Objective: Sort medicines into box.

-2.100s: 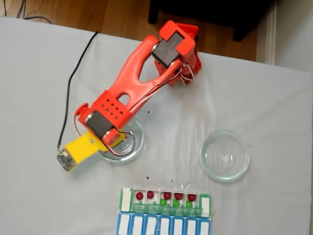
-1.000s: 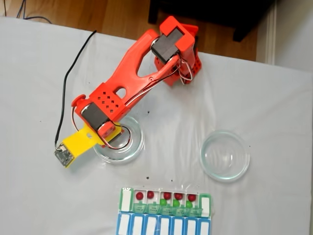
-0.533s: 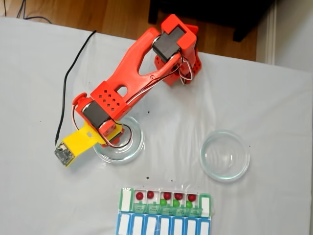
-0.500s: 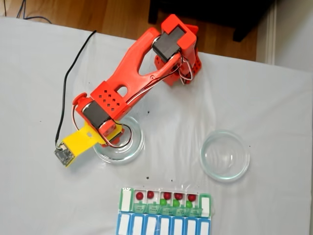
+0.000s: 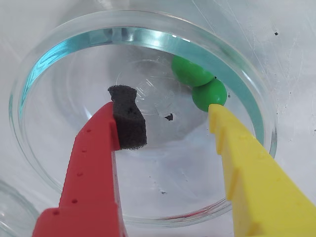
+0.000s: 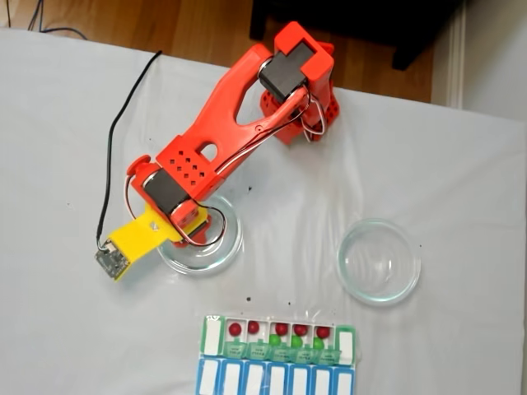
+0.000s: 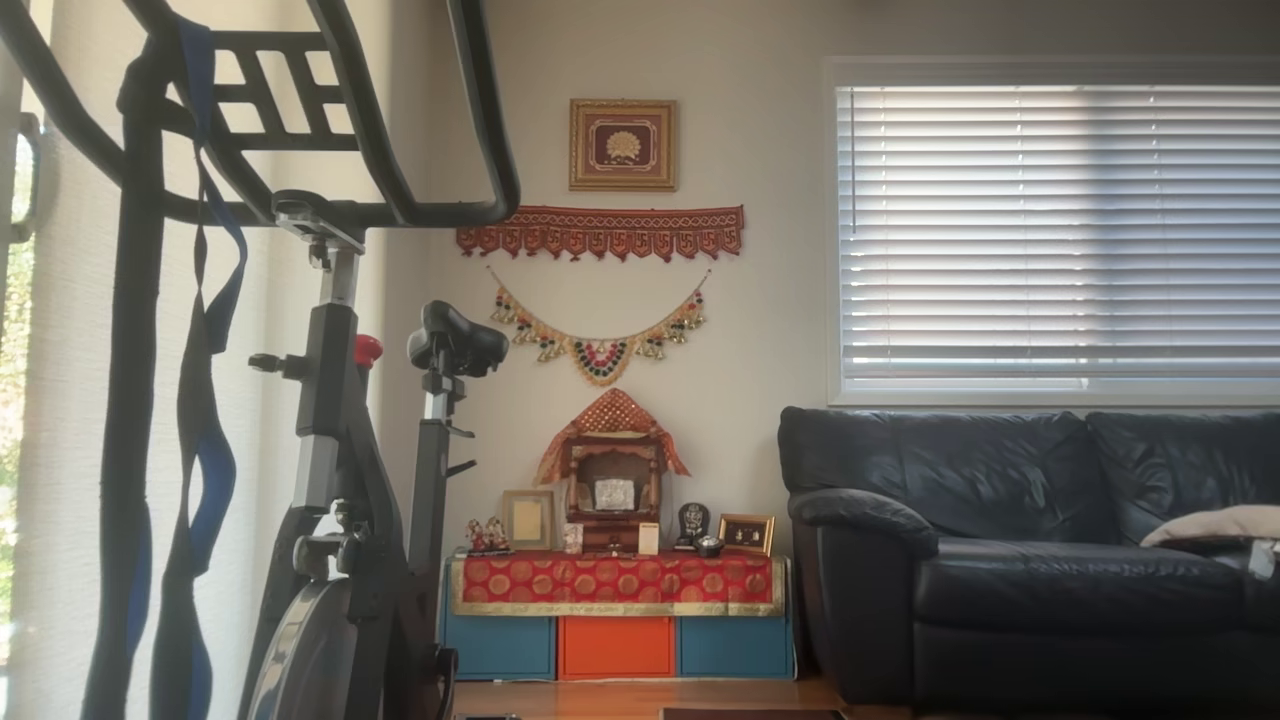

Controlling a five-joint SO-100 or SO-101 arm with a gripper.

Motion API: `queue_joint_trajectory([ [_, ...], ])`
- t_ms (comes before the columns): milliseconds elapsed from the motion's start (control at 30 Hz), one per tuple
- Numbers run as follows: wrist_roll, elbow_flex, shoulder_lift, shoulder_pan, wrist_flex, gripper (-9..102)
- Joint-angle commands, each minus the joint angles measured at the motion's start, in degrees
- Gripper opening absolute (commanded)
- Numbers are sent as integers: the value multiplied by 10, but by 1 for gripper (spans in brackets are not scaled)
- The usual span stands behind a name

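Since ~2 s ago the arm (image 6: pixel 222 132) has swung a bit: the wrist now sits higher over the left glass dish (image 6: pixel 221 251) in the fixed view, and the yellow camera mount sticks out lower-left past the rim.

Wrist view: gripper (image 5: pixel 170 111) hangs w/ jaws spread wide inside the dish (image 5: pixel 59 49), holding nothing. Red finger (image 5: pixel 94 163) w/ black foam pad (image 5: pixel 129 118) is at left, yellow finger (image 5: pixel 247 168) at right. Two green medicines (image 5: pixel 200 81) lie touching each other against the dish's far-right wall; the nearer one is just beside the yellow fingertip, can't tell if touching.

Fixed view: the box (image 6: pixel 278 355) lies at the bottom edge, green-lid row open w/ red balls (image 6: pixel 282 328) and green balls (image 6: pixel 296 341) in the compartments, blue row (image 6: pixel 276 380) below it. Right dish (image 6: pixel 379 262) stands well apart from the arm on the white table (image 6: pixel 461 181).

Other view: a room w/ an exercise bike (image 7: pixel 350 480), a sofa (image 7: pixel 1030 550).
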Motion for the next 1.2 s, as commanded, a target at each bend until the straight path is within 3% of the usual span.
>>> queue_joint_trajectory([
  [0,-13,-18,47,11,1,27],
  [1167,-12,44,94,11,-44,28],
])
